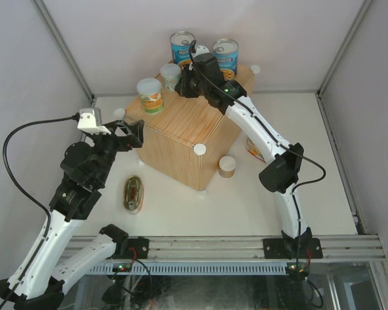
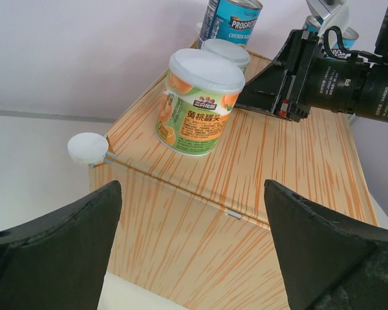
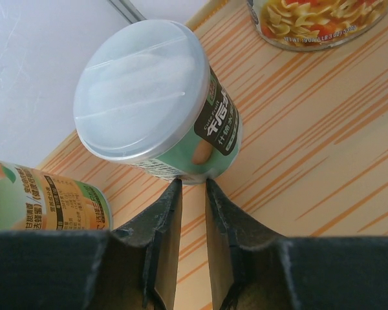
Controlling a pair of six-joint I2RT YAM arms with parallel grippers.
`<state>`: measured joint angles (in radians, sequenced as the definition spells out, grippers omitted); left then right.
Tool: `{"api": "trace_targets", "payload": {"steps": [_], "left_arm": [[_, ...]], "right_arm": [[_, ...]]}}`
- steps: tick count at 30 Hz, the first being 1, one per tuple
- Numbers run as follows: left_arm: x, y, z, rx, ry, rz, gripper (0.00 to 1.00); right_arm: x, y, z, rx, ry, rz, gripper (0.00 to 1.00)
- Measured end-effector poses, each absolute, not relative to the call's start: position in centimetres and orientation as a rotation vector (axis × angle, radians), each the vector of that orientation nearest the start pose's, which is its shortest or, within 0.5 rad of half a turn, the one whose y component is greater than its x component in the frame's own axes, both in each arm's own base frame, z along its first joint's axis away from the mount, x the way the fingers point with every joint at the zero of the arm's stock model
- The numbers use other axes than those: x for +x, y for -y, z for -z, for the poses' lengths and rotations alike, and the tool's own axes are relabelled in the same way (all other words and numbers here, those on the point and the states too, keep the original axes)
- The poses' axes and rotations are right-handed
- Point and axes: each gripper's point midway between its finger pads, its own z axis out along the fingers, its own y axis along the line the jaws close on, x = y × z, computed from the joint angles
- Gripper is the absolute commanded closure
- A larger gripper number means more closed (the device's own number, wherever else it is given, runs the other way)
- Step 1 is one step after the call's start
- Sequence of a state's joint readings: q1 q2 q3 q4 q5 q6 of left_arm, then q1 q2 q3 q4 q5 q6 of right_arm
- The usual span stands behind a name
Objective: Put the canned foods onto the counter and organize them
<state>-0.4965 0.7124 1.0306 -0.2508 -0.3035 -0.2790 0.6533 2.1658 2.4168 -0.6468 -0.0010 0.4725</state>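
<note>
- The right gripper (image 3: pixel 193 187), fingers nearly together and holding nothing, had its tips at the base of the green-labelled can (image 3: pixel 142 97) on the counter (image 1: pixel 181 135), apparently tidying it into line.
- The left gripper (image 2: pixel 193 194) hung wide apart, empty, before the orange-labelled can (image 2: pixel 200 103).
- The next move probably called for lifting the small can (image 1: pixel 227 166) or oval tin (image 1: pixel 134 193) off the table (image 1: pixel 181 216).

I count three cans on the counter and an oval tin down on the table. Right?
No, four: the top view shows two blue-labelled cans, a green-labelled can and an orange-labelled can on the counter. The oval tin is on the table.
</note>
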Motion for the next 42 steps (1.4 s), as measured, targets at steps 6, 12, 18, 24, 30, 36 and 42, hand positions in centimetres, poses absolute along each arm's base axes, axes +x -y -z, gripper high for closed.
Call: {"api": "trace_targets", "payload": {"steps": [6,12,18,24,30,36,42], "left_arm": [[26.0,9.4,-39.6,-0.089,-1.519,0.402,0.06],[25.0,9.1,-39.8,-0.113,-1.511,0.433,0.05],[24.2,9.0,-40.5,-0.147,-1.486,0.489,0.04],[23.9,9.5,-39.8,-0.176,-1.501,0.547,0.04],[23.2,9.6,-37.2,-0.207,-1.544,0.587,0.04],[22.2,9.3,-35.2,-0.248,-1.572,0.62,0.04],[21.3,8.9,-33.1,-0.288,-1.6,0.64,0.04]], "right_arm": [[47.0,-38.4,-32.0,-0.187,-2.031,-0.727,0.78],[44.8,-37.9,-32.3,-0.203,-2.002,-0.7,0.76],[38.0,-35.5,-35.9,-0.246,-1.967,-0.665,0.66],[30.7,-28.9,-37.7,-0.193,-1.915,-0.615,0.34],[26.3,-21.9,-33.1,-0.064,-1.946,-0.497,0.25],[24.4,-18.4,-25.6,0.007,-2.084,-0.338,0.16],[23.7,-17.0,-20.4,0.047,-2.18,-0.218,0.04]]}}
